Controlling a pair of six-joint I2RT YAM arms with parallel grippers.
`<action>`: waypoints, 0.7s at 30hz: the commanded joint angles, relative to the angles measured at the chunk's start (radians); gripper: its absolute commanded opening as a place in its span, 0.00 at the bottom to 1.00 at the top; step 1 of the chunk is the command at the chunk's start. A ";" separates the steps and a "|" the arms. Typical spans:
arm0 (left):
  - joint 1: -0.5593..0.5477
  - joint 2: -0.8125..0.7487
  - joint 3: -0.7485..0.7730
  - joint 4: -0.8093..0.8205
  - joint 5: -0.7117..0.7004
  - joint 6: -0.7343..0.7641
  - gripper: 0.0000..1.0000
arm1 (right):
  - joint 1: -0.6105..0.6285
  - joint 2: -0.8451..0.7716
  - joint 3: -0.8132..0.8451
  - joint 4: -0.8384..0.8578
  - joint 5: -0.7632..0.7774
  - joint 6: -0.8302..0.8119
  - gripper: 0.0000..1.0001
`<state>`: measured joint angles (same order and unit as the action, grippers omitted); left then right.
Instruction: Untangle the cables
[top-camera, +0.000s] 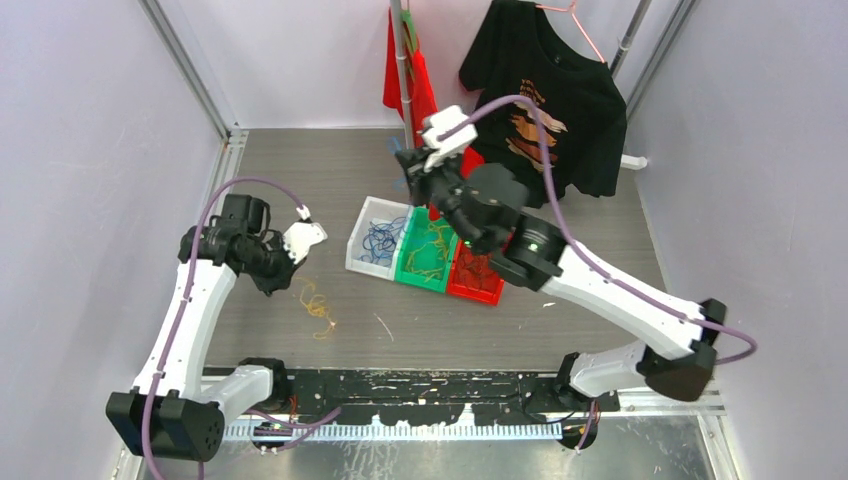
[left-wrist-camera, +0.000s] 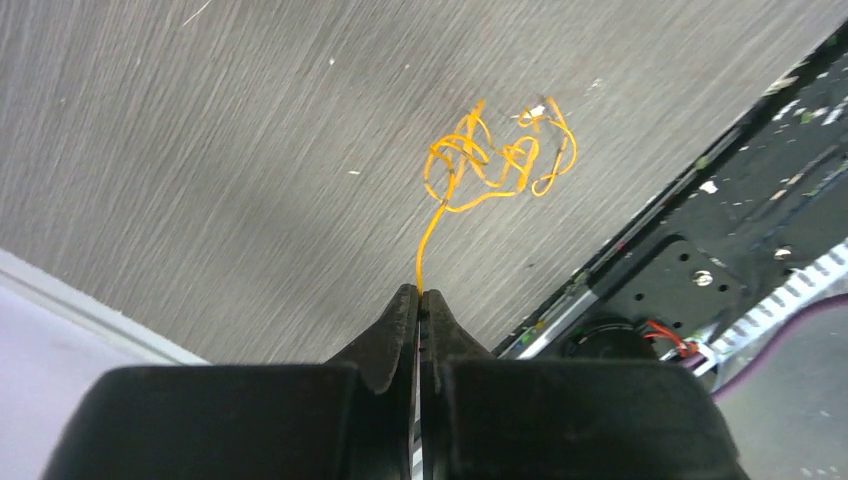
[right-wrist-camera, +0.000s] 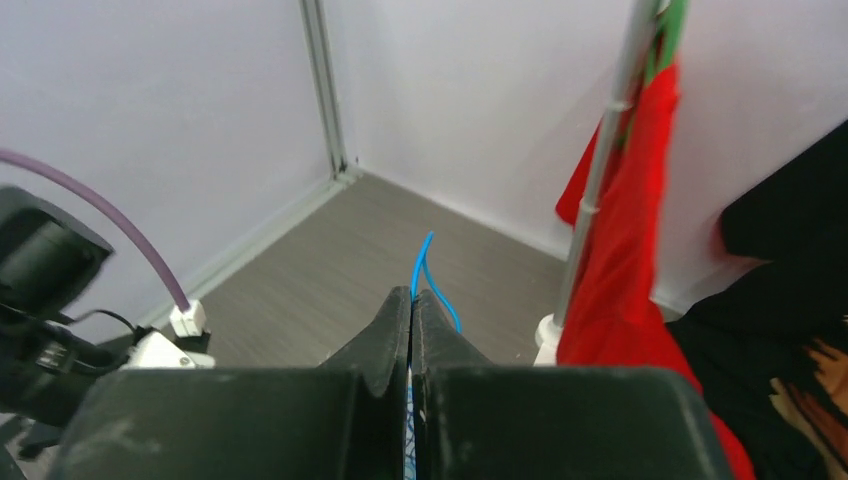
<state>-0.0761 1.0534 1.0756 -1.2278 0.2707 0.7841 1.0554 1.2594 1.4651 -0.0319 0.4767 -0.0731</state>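
My left gripper (left-wrist-camera: 420, 292) is shut on one end of a yellow cable (left-wrist-camera: 495, 160). That strand runs from the jaws to a small yellow tangle lying on the grey table (top-camera: 318, 308). In the top view the left gripper (top-camera: 283, 283) hovers just left of that tangle. My right gripper (right-wrist-camera: 412, 293) is shut on a thin blue cable (right-wrist-camera: 425, 262) that loops out past its tips. It is raised above the bins, near the clothes pole (top-camera: 412, 168). More blue cables (top-camera: 380, 240) lie in the white bin, and yellow ones (top-camera: 430, 245) in the green bin.
Three bins stand side by side mid-table: white (top-camera: 356, 252), green (top-camera: 420, 280) and red (top-camera: 470, 293). Behind them a pole (top-camera: 400, 60) carries a red garment (top-camera: 422, 90) and a black T-shirt (top-camera: 555, 110). Lilac walls enclose the table. A black rail (top-camera: 420, 385) runs along the near edge.
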 joint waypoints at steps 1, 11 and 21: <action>0.005 -0.029 0.077 -0.088 0.133 -0.035 0.00 | -0.027 0.077 0.081 0.077 -0.068 0.058 0.01; 0.005 -0.053 0.216 -0.170 0.258 -0.061 0.00 | -0.107 0.250 0.103 0.130 -0.108 0.121 0.01; 0.003 -0.082 0.308 -0.194 0.350 -0.076 0.00 | -0.160 0.345 0.087 0.148 -0.148 0.177 0.01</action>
<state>-0.0761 1.0019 1.3357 -1.4055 0.5461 0.7307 0.9127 1.5860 1.5185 0.0452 0.3561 0.0685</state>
